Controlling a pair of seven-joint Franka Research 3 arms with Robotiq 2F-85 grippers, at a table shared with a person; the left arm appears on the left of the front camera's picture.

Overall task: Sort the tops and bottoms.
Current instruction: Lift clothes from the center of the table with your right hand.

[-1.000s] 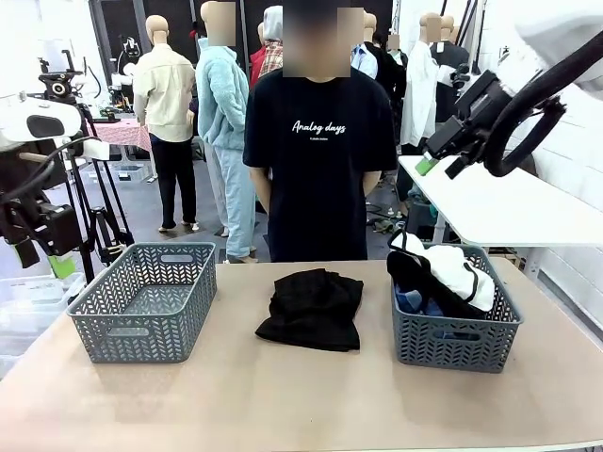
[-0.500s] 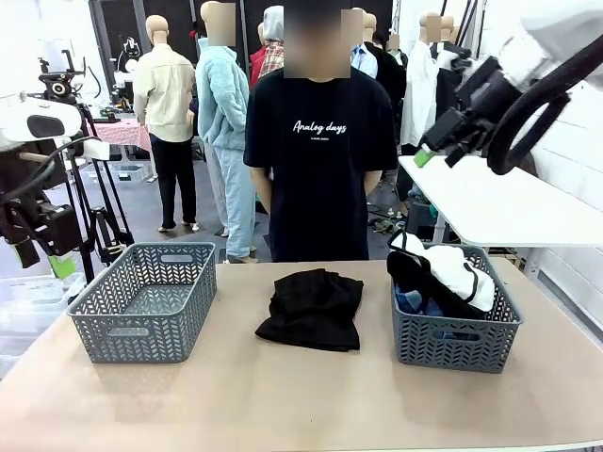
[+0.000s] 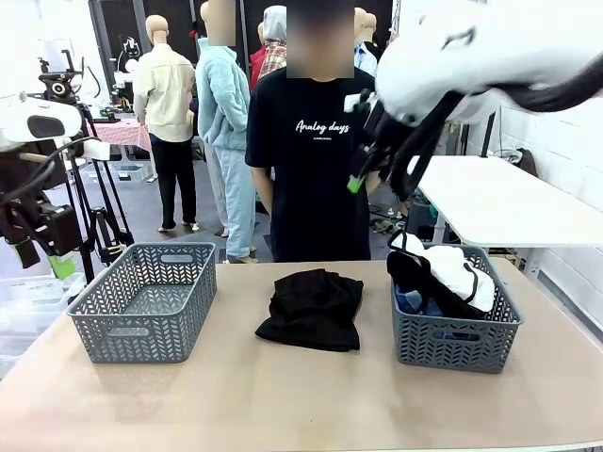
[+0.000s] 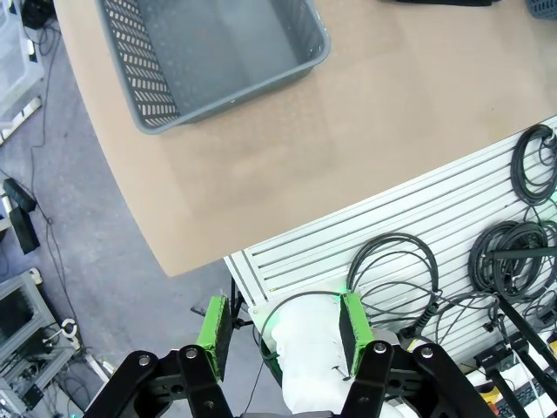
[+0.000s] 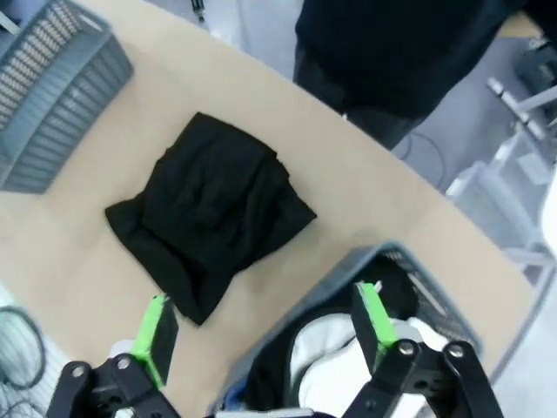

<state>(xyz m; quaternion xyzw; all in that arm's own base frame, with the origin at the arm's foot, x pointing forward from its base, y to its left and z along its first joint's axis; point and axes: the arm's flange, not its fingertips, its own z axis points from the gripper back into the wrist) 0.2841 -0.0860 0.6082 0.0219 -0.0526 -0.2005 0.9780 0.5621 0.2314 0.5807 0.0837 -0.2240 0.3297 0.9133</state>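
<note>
A crumpled black piece (image 3: 313, 307) (image 5: 209, 213) lies on the table's middle, between two grey baskets. The right basket (image 3: 457, 339) (image 5: 393, 257) holds a white piece with black edging (image 3: 462, 271) (image 5: 320, 350), a second black piece (image 3: 419, 273) and a bit of blue denim (image 3: 411, 301). My right gripper (image 3: 358, 181) (image 5: 265, 324) hangs open high over the table, above the gap between the lying black piece and the right basket. My left gripper (image 3: 57, 264) (image 4: 283, 322) is open, off the table's left side, with nothing held.
The left basket (image 3: 146, 301) (image 4: 209, 52) (image 5: 52, 96) is empty. A person in a black printed T-shirt (image 3: 318, 160) stands at the far edge, hands behind the back. Bare tabletop (image 3: 283, 395) runs along the front. Cables (image 4: 400, 261) hang below the table's near edge.
My right arm has swung from the upper right toward the middle, bringing its gripper over the table. The left arm and the garments have not moved.
</note>
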